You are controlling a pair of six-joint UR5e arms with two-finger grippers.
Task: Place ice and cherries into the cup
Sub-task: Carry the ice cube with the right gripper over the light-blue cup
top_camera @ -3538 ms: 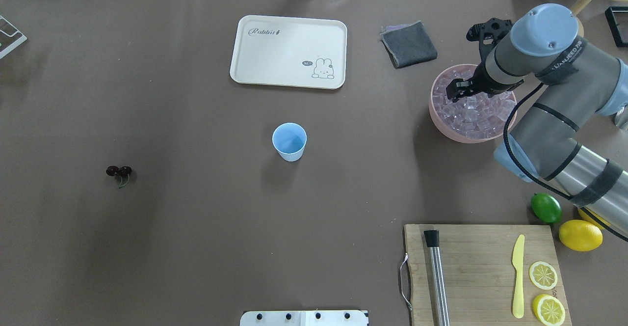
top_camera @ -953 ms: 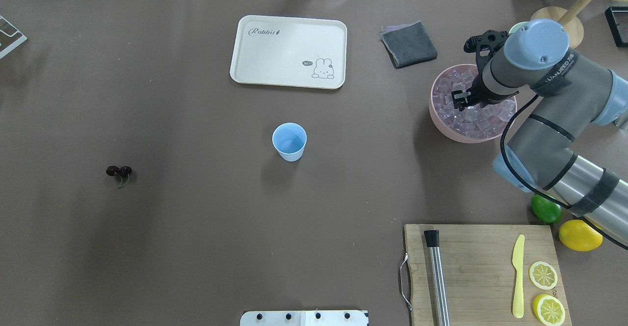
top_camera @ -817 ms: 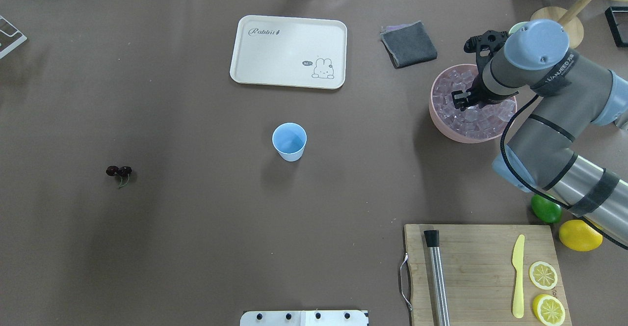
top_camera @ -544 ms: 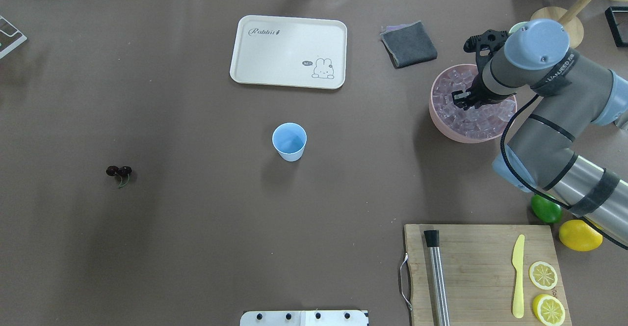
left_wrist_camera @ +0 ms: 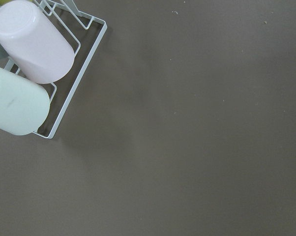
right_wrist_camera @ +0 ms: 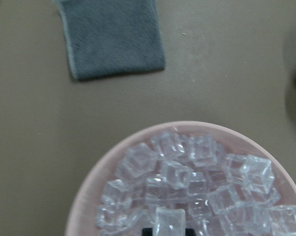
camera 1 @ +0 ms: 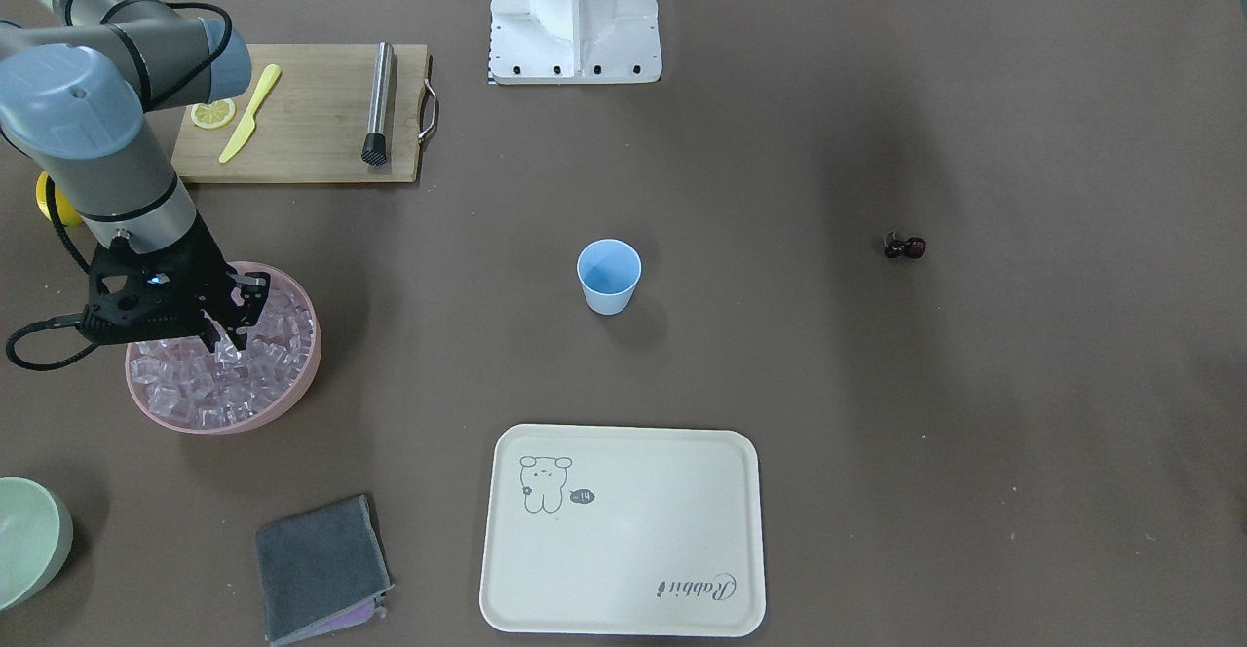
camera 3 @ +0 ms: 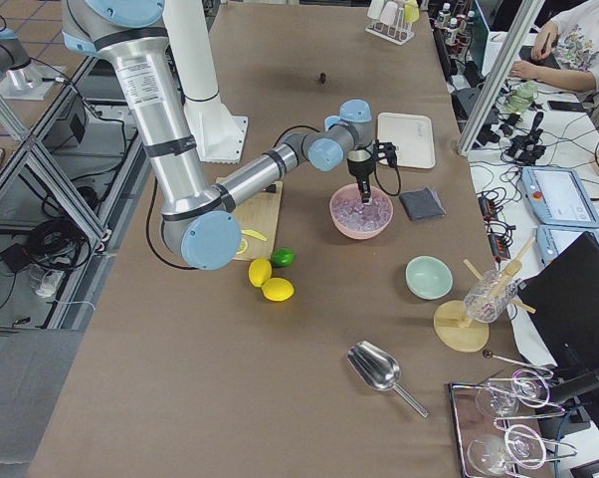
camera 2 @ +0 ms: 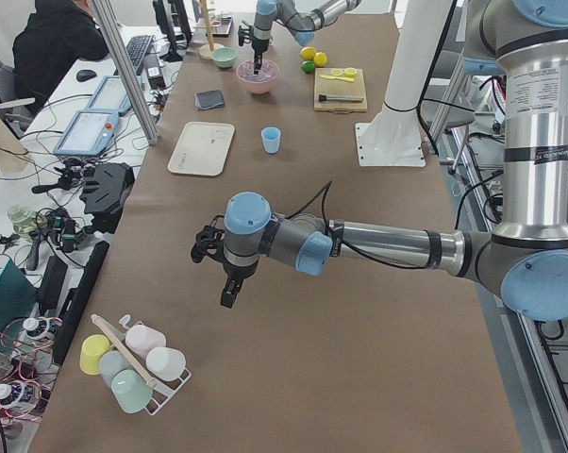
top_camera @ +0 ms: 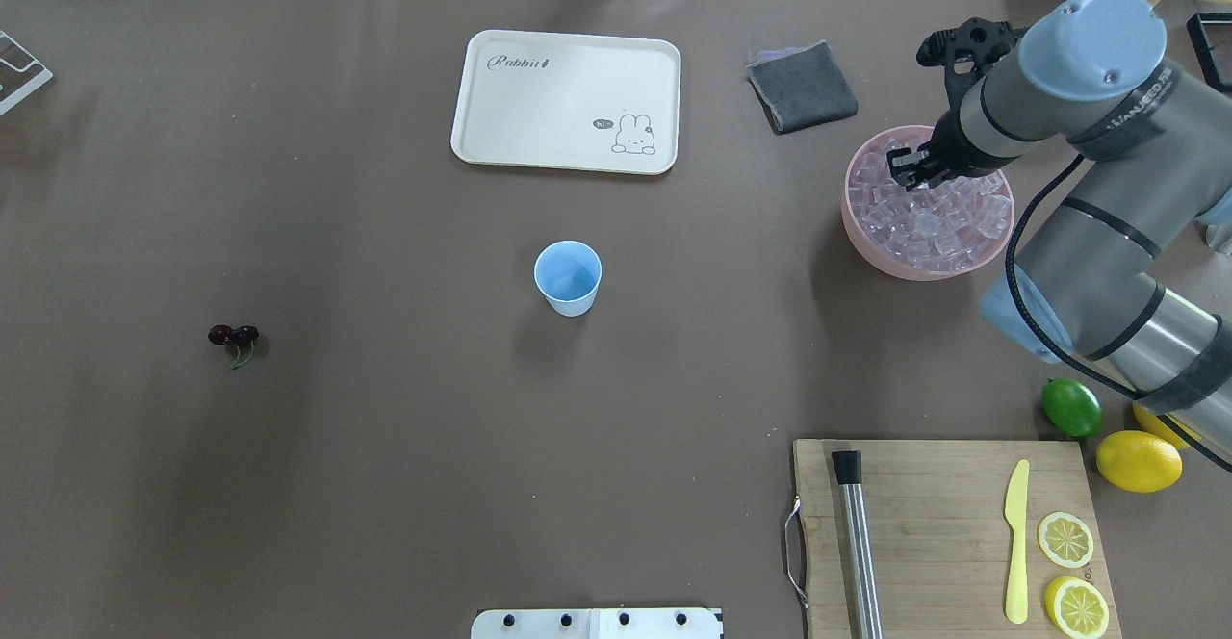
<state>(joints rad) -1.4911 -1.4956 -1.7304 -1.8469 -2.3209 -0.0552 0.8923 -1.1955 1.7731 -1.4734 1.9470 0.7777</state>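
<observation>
Risen from the pile, right gripper appears clamped on one ice cube; pink bowl directly below, cup well to its left. A level, unhurried carry looks wise.

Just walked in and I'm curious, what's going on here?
The right arm's end effector is over the wide pink bowl, apparently pinching a clear glassy ice cube from it. The small light-blue plastic cup looks empty mid-table; the pair of dark cherries lies untouched. The left end effector hangs far from them.
</observation>
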